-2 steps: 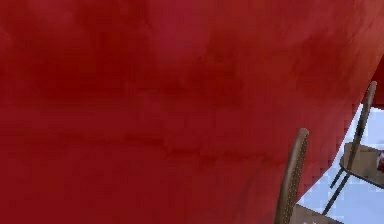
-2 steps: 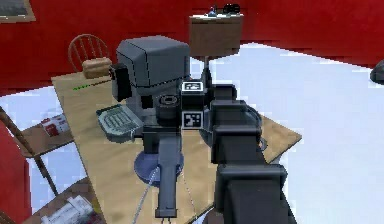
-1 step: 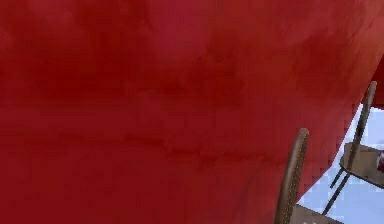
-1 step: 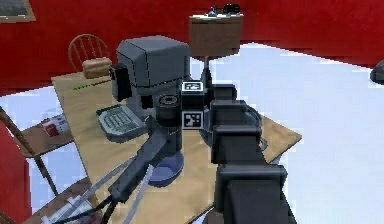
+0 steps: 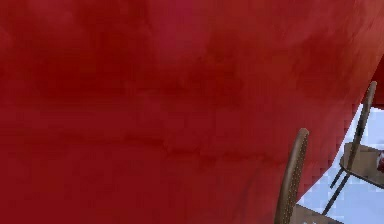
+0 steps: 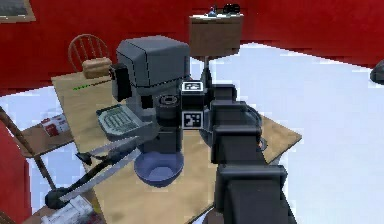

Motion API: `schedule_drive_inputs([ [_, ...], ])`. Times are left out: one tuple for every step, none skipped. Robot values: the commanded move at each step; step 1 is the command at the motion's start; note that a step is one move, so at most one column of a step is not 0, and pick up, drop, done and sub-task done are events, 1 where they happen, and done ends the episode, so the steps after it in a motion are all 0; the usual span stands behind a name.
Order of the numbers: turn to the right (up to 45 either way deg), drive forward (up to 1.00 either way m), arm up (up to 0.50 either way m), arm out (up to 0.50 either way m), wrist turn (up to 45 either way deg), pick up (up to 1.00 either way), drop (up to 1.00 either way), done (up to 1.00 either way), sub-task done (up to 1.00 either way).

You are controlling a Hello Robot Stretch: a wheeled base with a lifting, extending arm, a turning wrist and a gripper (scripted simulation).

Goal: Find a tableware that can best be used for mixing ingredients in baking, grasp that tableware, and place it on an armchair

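Note:
A round blue-grey bowl (image 6: 158, 168) lies on the wooden table (image 6: 270, 140) near its front edge. My arm rises from the bottom of the arm side view to the two white marked squares. Left of them is the gripper's dark body, just above the bowl. The gripper (image 6: 92, 168) stretches thin grey fingers down and left across the tabletop. I cannot tell whether it holds anything, nor whether it touches the bowl.
On the table stand a grey boxy appliance (image 6: 150, 60), a flat grey tray (image 6: 118, 120), a small jar (image 6: 55, 125) and a loaf (image 6: 97, 68). A wooden chair stands behind it. A red wall (image 5: 150, 100) is very close ahead, with a wooden chair (image 5: 360, 140) on pale floor.

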Motion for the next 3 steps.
schedule_drive_inputs([
  [0.0,0.0,0.0,0.0,45.0,0.0,0.0,0.0,0.0],
  [0.0,0.0,0.0,0.0,24.0,0.0,0.0,0.0,0.0],
  [0.0,0.0,-0.22,0.0,0.0,0.0,0.0,0.0,0.0],
])
